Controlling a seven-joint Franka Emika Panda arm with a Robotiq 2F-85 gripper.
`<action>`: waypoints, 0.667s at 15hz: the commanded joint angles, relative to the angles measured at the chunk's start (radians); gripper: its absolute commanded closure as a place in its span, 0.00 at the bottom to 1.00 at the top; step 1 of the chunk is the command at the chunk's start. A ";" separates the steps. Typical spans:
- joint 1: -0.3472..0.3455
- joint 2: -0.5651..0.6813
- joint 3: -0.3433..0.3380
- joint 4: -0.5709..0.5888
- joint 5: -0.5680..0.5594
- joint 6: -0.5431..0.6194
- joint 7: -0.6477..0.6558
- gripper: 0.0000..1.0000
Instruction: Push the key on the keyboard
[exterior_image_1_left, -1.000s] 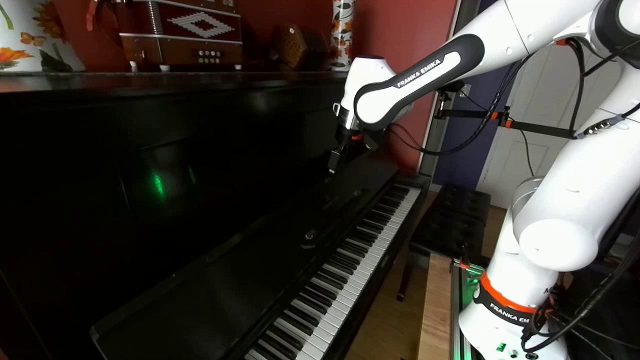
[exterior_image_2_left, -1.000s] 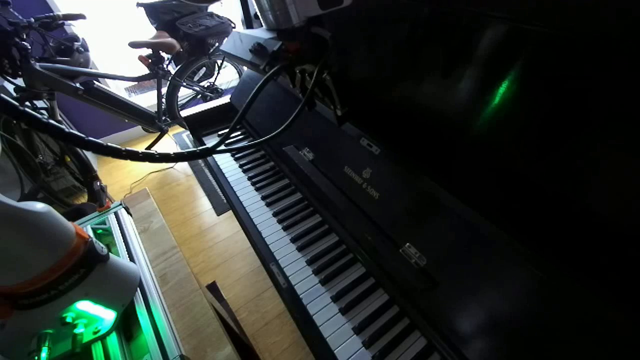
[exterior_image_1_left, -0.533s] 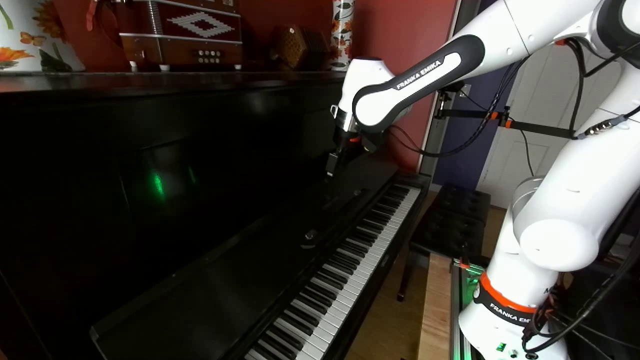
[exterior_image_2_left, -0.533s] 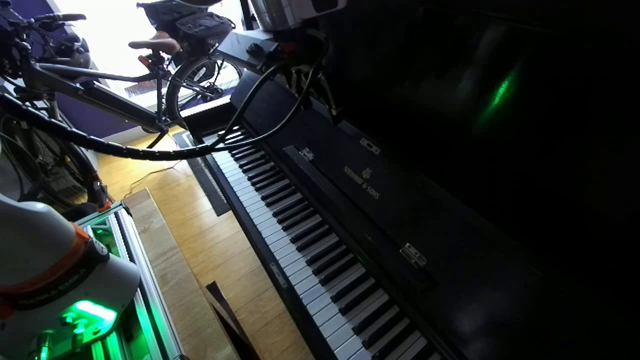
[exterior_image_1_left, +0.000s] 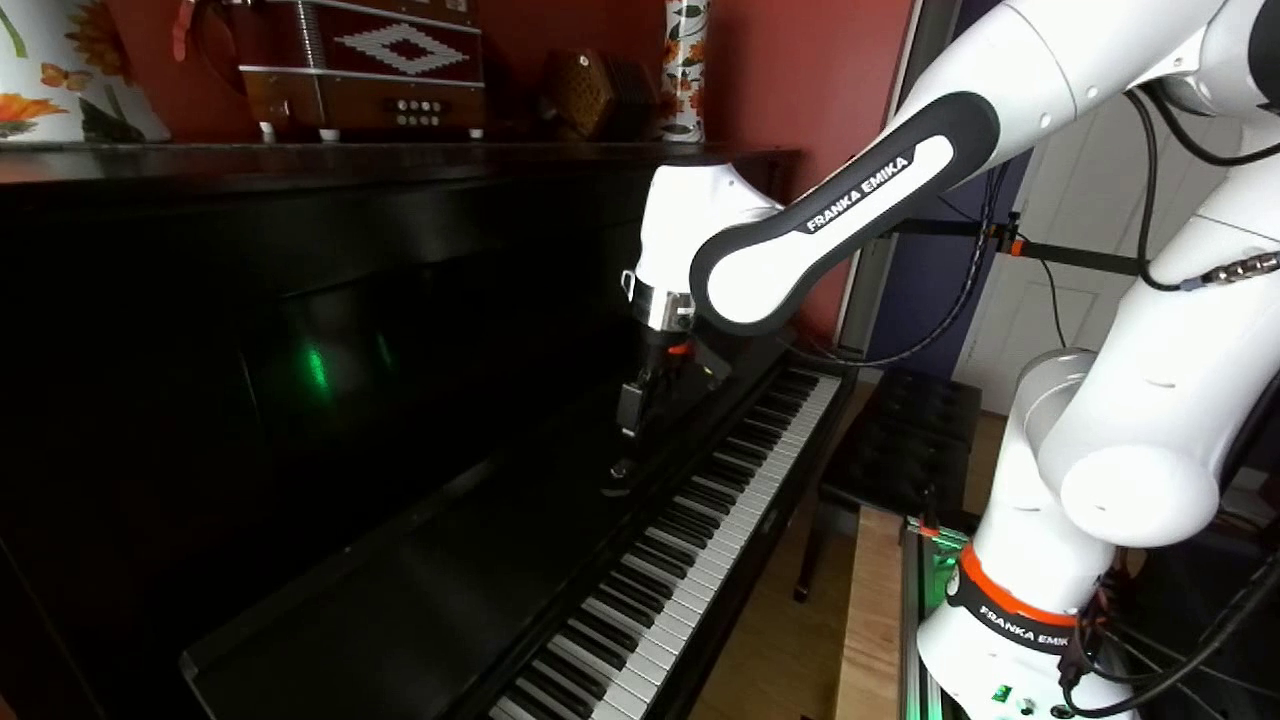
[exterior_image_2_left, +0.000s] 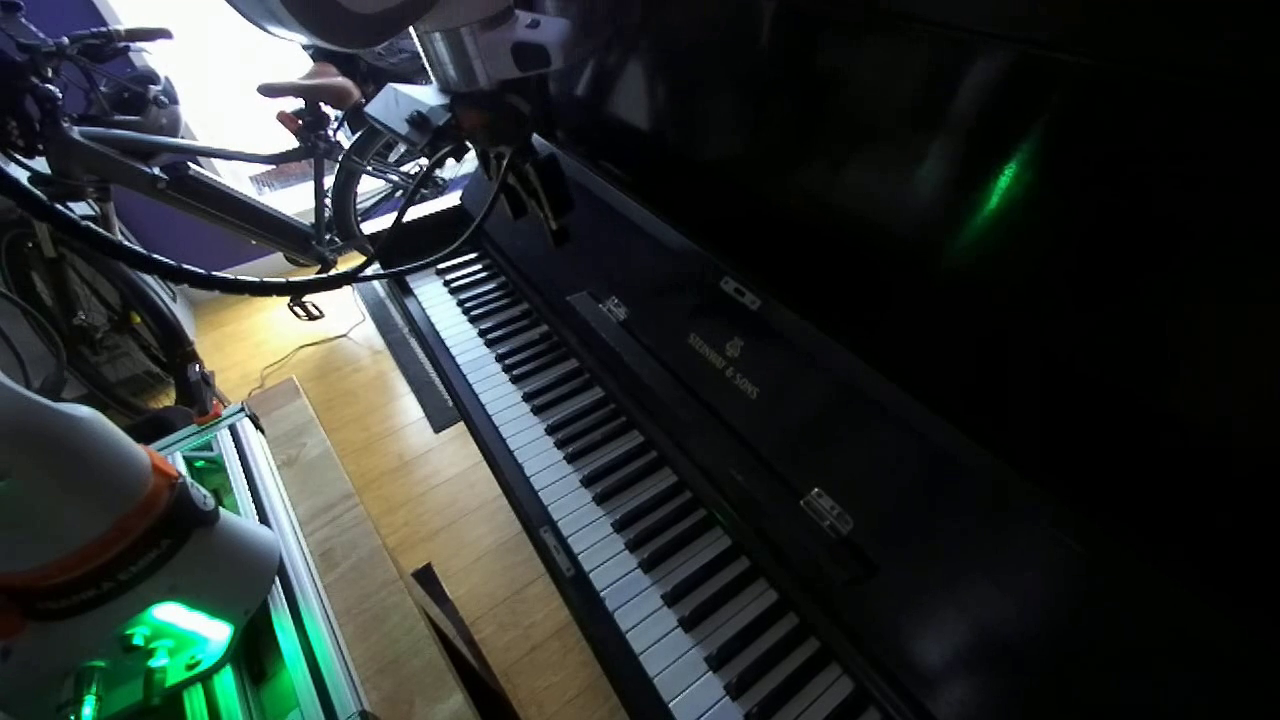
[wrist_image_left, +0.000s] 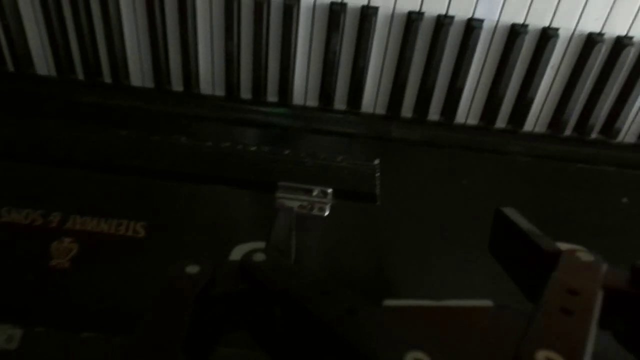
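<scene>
The keyboard, a long row of white and raised black keys on the black upright piano, shows in both exterior views (exterior_image_1_left: 703, 575) (exterior_image_2_left: 545, 480). It also runs along the top of the wrist view (wrist_image_left: 382, 60). My gripper (exterior_image_1_left: 630, 425) points down above the dark fallboard (exterior_image_2_left: 680, 300), behind the keys. It also shows in an exterior view (exterior_image_2_left: 540, 220) near the far part of the fallboard. In the wrist view my gripper (wrist_image_left: 400, 240) is open, its fingers wide apart with nothing between them. The fingers do not touch the keys. The wrist view is very dark.
The tall piano front (exterior_image_1_left: 450, 330) rises behind the gripper. An accordion (exterior_image_1_left: 370, 75) stands on top of the piano. A metal hinge (wrist_image_left: 305, 199) lies on the fallboard. A black bench (exterior_image_1_left: 900, 430) stands beyond the piano, and a cable (exterior_image_2_left: 250, 285) hangs from the arm.
The arm has lowered and come nearer to the piano's fallboard. The gripper has moved down and left in an exterior view, and left, closer to the keys, in another.
</scene>
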 joint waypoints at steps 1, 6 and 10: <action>0.053 0.028 0.056 -0.057 0.049 0.042 0.082 0.00; 0.071 0.059 0.099 -0.075 0.029 0.089 0.152 0.00; 0.075 0.082 0.104 -0.077 0.029 0.107 0.162 0.00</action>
